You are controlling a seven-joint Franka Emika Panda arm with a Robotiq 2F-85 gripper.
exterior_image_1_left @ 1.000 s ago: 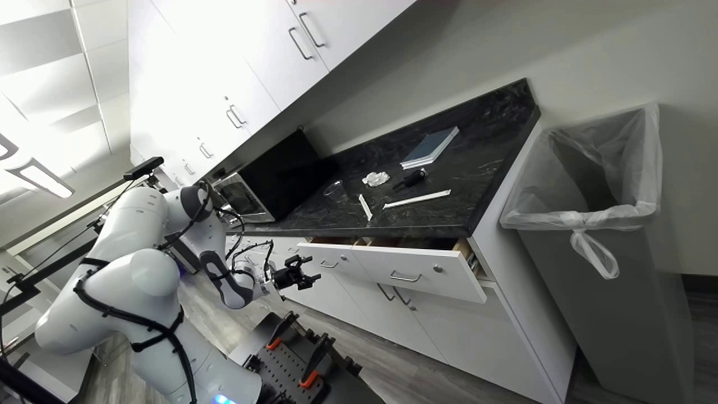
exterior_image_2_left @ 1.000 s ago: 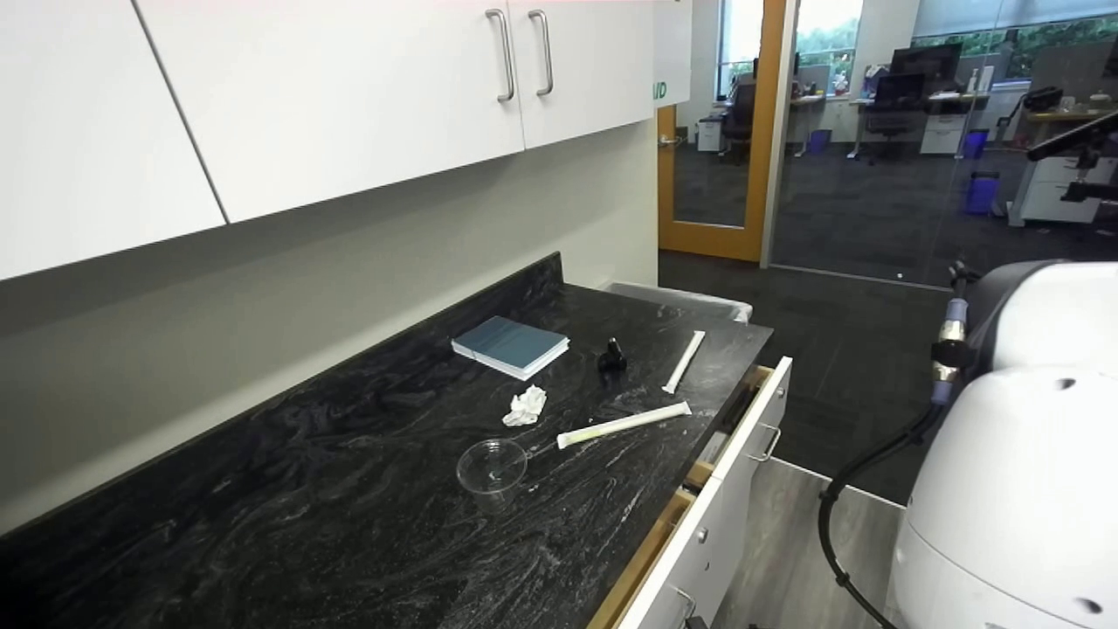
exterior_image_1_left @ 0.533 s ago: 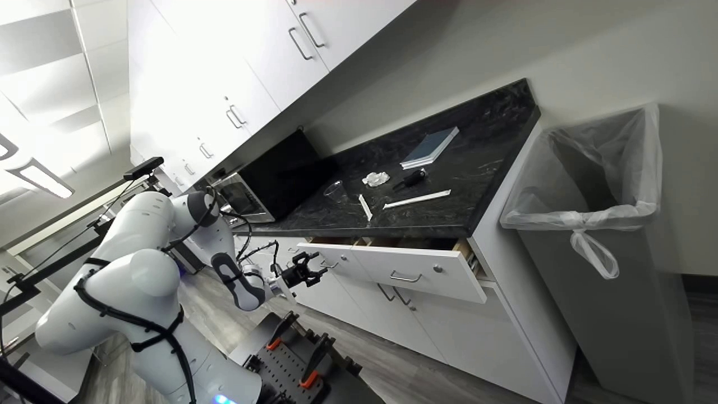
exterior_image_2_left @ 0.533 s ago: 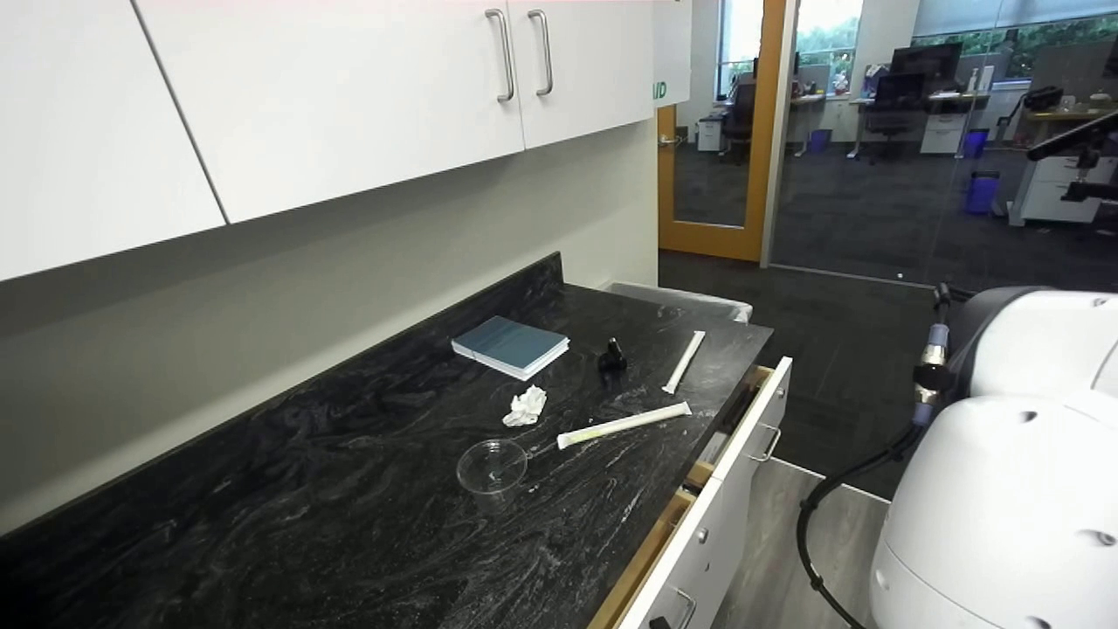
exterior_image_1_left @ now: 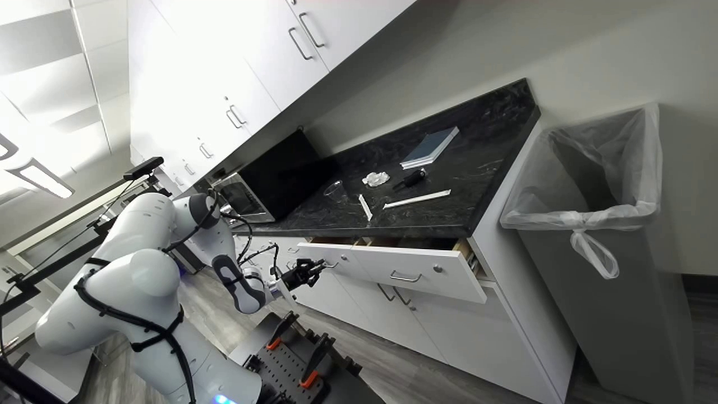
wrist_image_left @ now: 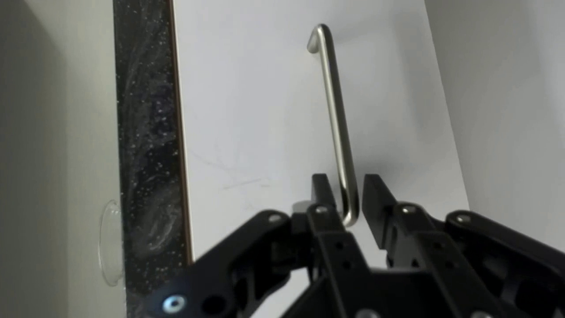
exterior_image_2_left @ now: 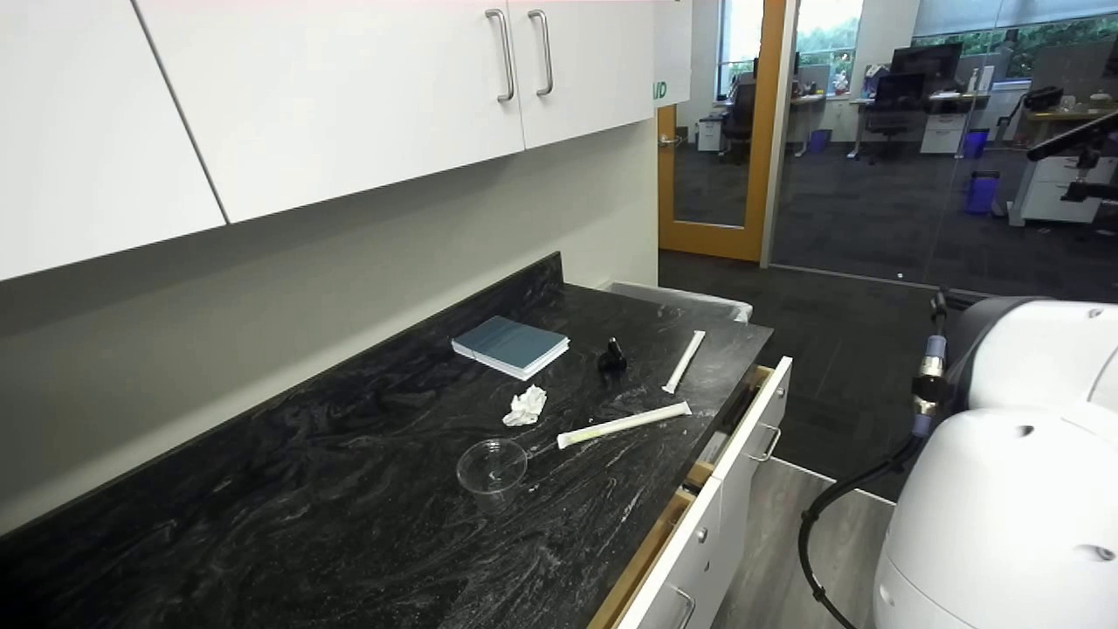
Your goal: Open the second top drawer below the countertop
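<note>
Fingers (wrist_image_left: 324, 190) of our gripper (wrist_image_left: 346, 182) stand parted in the wrist view, one on either side of the metal handle (wrist_image_left: 334, 106), close to one end of the bar. Narrow slivers of white show between it and them, so we read the hand as spread around the bar, not clenched on it (whether either side brushes the metal, we cannot tell). The second top drawer (exterior_image_1_left: 352, 267), which carries this handle, sits directly below the countertop (exterior_image_2_left: 349, 515). Its shallow white front stands partly out, and in an exterior view we see a tan wooden side (exterior_image_2_left: 642, 559) behind that front. Just beside it a wider drawer (exterior_image_1_left: 418, 265) also stands partly out, at the end nearer the grey bin (exterior_image_1_left: 606, 297).

On the dark slab we have a blue book (exterior_image_2_left: 511, 342), a small black object (exterior_image_2_left: 613, 358) (too dark for us to name), a crumpled white wad (exterior_image_2_left: 526, 407), two slim white strips (exterior_image_2_left: 624, 425) well apart from the book, and a clear cup (exterior_image_2_left: 493, 467). Further along stands a microwave (exterior_image_1_left: 286, 174). Our white arm (exterior_image_1_left: 154, 275) reaches across in front of the cabinets.
</note>
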